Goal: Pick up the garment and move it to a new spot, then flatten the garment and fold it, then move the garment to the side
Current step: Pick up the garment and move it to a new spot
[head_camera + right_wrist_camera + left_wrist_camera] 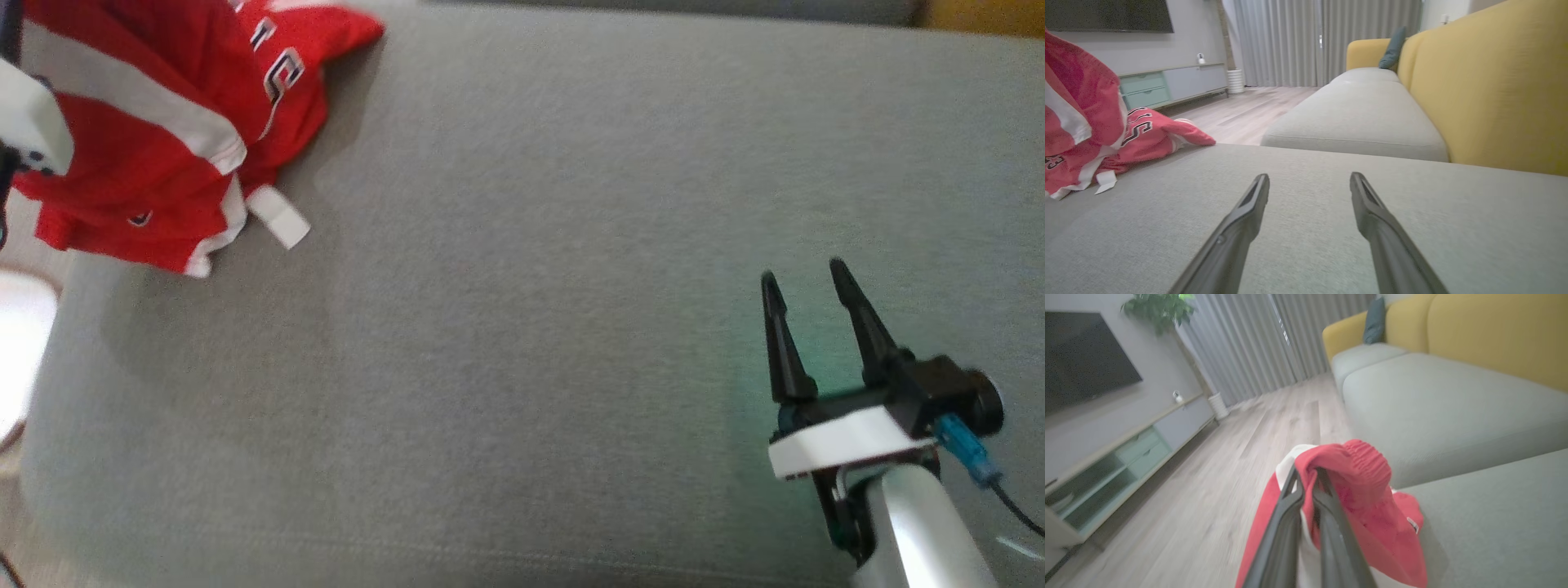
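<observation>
hanging bunched at the upper left of the head view, the red garment [147, 139] with white stripes and dark lettering is partly lifted, and its lower folds rest on the far left corner of the grey sofa cushion [522, 327]. a small white tag [277, 216] pokes out from its lower edge onto the cushion. in the left wrist view, at the lower centre of the frame, the left gripper [1306, 471] has its two dark fingers pinched together on a fold of the garment near its gathered red hem, with the wooden floor [1241, 457] behind it. the right gripper [802, 273] sits at the lower right of the head view, low over the cushion and well apart from the garment, its fingers spread and holding nothing. in the right wrist view the garment lies at the left edge of the frame, the yellow backrest [1494, 81] fills the right side, and grey curtains [1310, 41] hang at the top centre.
</observation>
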Robot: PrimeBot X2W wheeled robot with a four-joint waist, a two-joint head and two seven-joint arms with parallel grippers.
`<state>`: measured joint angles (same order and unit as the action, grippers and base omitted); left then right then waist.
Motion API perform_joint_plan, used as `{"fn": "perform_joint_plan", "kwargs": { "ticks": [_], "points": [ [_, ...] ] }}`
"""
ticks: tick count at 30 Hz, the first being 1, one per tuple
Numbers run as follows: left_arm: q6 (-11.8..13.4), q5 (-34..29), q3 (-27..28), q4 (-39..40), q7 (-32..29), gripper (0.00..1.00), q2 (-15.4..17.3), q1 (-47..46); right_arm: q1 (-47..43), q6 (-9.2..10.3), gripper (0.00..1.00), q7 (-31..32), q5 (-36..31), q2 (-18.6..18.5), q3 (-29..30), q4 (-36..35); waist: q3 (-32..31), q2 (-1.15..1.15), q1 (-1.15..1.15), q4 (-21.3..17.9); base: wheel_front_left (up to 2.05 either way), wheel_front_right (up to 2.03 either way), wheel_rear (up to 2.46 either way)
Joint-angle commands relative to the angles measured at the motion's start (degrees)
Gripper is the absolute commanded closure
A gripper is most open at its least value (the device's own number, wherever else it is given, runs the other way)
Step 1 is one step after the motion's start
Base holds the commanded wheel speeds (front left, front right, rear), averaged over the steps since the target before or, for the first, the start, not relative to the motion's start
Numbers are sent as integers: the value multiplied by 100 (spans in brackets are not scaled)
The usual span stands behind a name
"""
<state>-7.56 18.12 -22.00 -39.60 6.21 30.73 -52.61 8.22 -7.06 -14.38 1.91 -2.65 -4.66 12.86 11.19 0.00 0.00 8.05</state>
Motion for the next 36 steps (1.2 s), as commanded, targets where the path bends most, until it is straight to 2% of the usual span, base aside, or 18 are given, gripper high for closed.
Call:
{"fn": "perform_joint_plan", "kwargs": {
  "ticks": [1,8,14,18,19,21,22,28,31,34,35,36],
  "points": [
    [8,-41,56,334,91,100,392,-393,-69,-43,0,-62,74,-22,-79,-132,-503,0,0,-479,0,0,0],
    [8,278,-776,1273,93,100,528,-510,-240,-43,0,-62,187,-22,6,-128,-831,0,0,-1235,0,0,0],
    [8,727,-1498,1912,-83,100,297,-533,-208,-43,0,-62,212,-22,-68,-215,-550,0,0,-1875,0,0,0],
    [8,972,-1902,1966,-90,100,-178,-520,-97,-43,0,-62,284,-22,-191,-276,-178,0,0,-2208,0,0,0],
    [8,1057,-2051,1801,-13,100,-506,-492,-25,-43,0,-62,336,-22,-271,-299,12,0,0,-2352,0,0,0],
    [10,1105,-2165,1514,134,100,-862,-448,49,-43,0,-62,408,-22,-360,-318,179,0,0,-2486,0,0,0],
    [10,1105,-2165,1514,134,100,-862,-448,49,-43,0,-62,408,-22,-360,-318,179,0,0,-2486,0,0,0],
    [28,1193,-2425,367,603,100,-1877,-293,216,-43,0,-62,651,-22,-561,-360,618,0,0,-2805,0,0,0],
    [24,1213,-2530,-147,735,100,-2232,-211,247,-43,0,-62,739,-22,-590,-354,760,0,0,-2883,0,0,0],
    [19,1220,-2608,-488,818,100,-2438,-167,263,-43,0,-62,790,-22,-576,-346,834,0,0,-2883,0,0,0],
    [18,1231,-2618,-560,836,69,-2493,-158,266,-43,0,-62,798,-22,-564,-341,842,0,0,-2866,0,0,0],
    [17,1227,-2631,-603,850,7,-2541,-158,265,-43,0,-62,803,-22,-545,-335,840,0,0,-2836,0,0,0]
  ]
}}
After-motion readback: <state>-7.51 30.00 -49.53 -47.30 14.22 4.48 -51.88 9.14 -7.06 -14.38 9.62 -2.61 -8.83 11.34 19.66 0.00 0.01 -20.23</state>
